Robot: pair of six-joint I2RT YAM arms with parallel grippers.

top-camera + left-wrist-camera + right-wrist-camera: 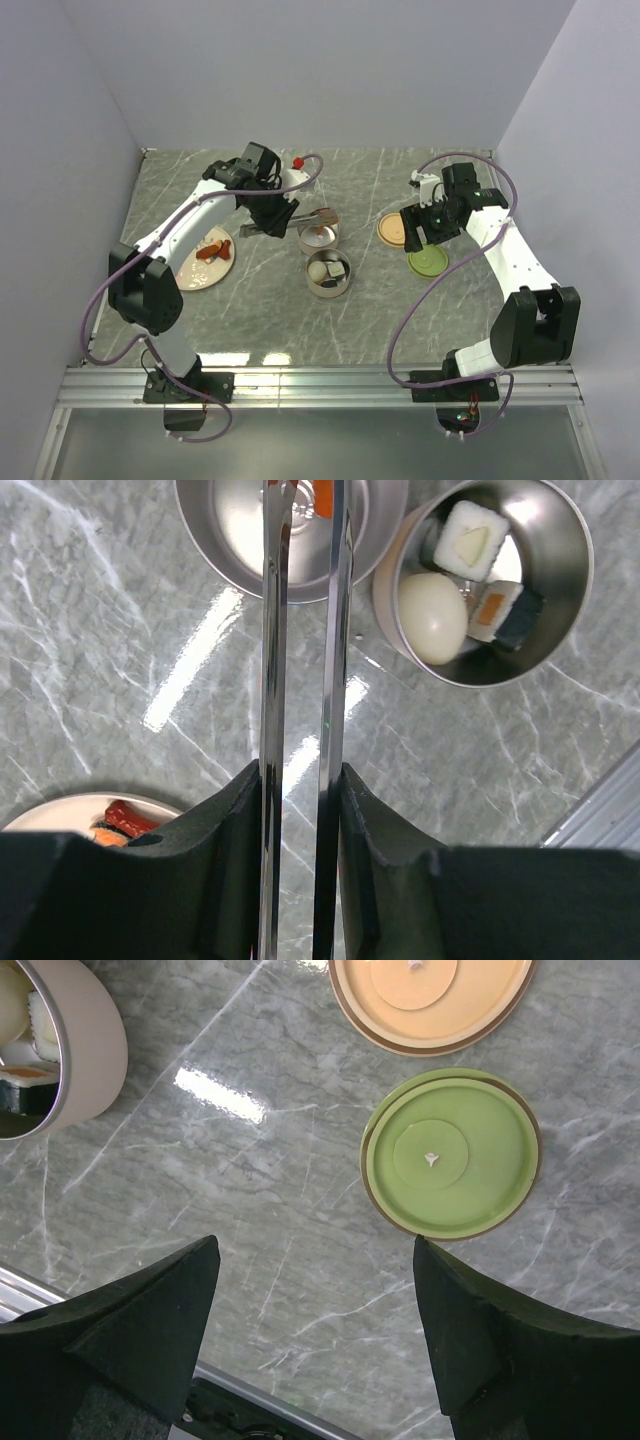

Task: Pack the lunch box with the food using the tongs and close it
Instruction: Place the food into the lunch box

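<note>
My left gripper [300, 770] is shut on the tongs [335, 630], whose two slim arms run close together up to the far steel tin [230, 540]. The tong tips hang over that tin, with an orange piece [322, 495] at them. The near tin [560, 590] holds a whitish ball [432, 618] and two dark-and-white rolls [470, 540]. Orange-red chunks [212, 250] lie on the cream plate [196, 274]. My right gripper [315, 1250] stands open above the table, just short of the green lid [450, 1155], with the pale orange lid [430, 1000] beyond.
Both tins [318, 237] [328, 272] sit mid-table between plate and lids [395, 230] [427, 262]. A small red fitting sits on the cable at my left wrist. Grey walls enclose the table on three sides; a metal rail [320, 385] runs along the near edge.
</note>
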